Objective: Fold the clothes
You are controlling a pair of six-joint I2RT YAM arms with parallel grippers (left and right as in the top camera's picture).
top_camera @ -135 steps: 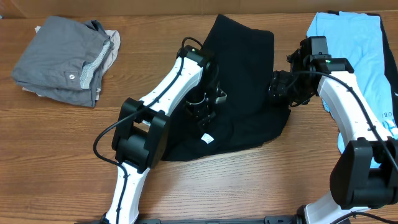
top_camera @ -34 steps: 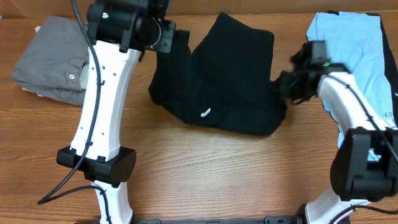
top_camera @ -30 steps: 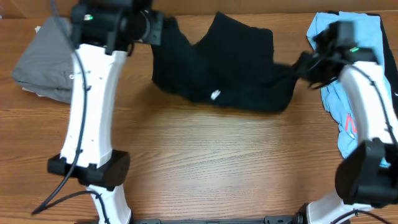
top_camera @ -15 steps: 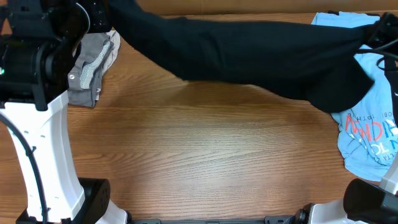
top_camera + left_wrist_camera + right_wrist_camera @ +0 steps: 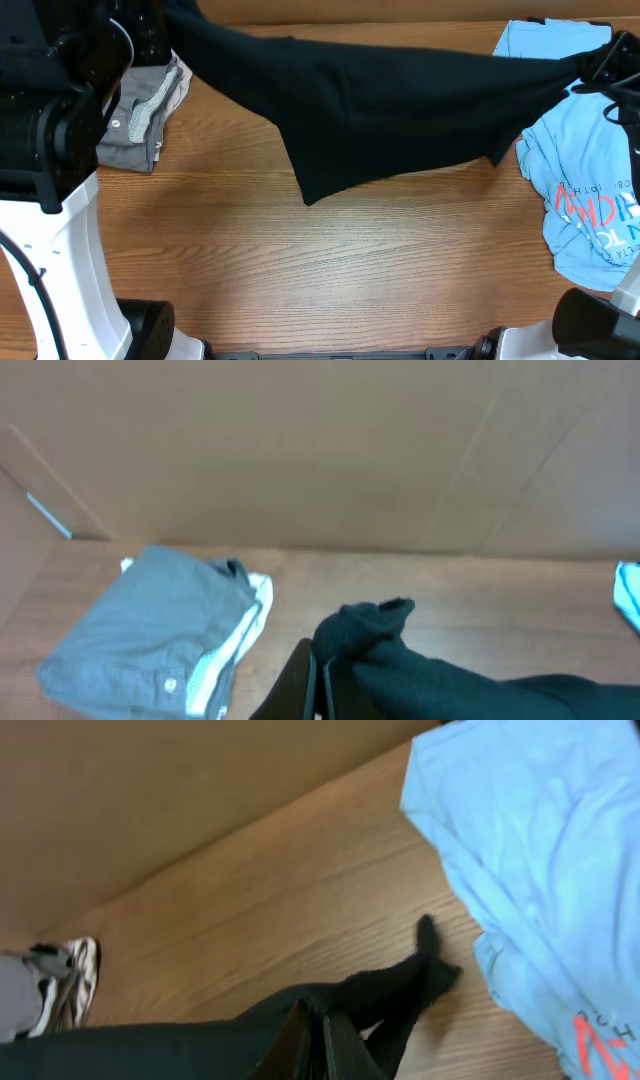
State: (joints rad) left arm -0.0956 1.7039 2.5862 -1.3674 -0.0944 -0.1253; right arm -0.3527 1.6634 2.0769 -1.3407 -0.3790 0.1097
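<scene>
The left gripper (image 5: 315, 680) and right gripper (image 5: 318, 1040), jaws clamped tight on the ends of the black shirt (image 5: 400, 110), hold it stretched above the far edge of the table (image 5: 350, 270), while the blue shirt (image 5: 590, 190) lies at the right edge.

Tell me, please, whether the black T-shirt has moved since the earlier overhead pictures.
Yes. The black T-shirt lay bunched mid-table, apart from the grey folded clothes; now it is stretched wide, one end reaching them, the other reaching the light blue T-shirt.
</scene>
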